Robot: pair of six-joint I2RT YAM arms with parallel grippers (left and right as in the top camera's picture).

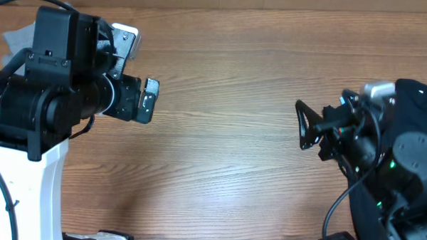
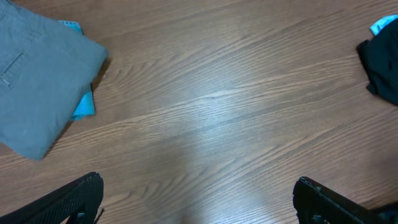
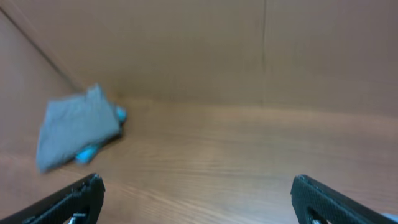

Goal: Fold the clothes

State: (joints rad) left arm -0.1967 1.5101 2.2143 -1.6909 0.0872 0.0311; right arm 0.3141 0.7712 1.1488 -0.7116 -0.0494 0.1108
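Observation:
The grey-olive shorts (image 2: 43,74) lie folded in a compact stack at the top left of the left wrist view, on top of a light-blue garment (image 2: 84,106). They also show at the far left of the right wrist view (image 3: 78,127). In the overhead view only a pale grey corner (image 1: 17,36) shows behind the left arm. My left gripper (image 1: 149,100) (image 2: 199,199) is open and empty over bare wood, apart from the shorts. My right gripper (image 1: 302,125) (image 3: 196,199) is open and empty, far to the right of the shorts.
A black garment (image 1: 417,95) lies at the table's right edge beside the right arm; it also shows at the right edge of the left wrist view (image 2: 382,68), with a bit of light blue (image 2: 382,25) above it. The wooden table (image 1: 229,78) stretches between the arms.

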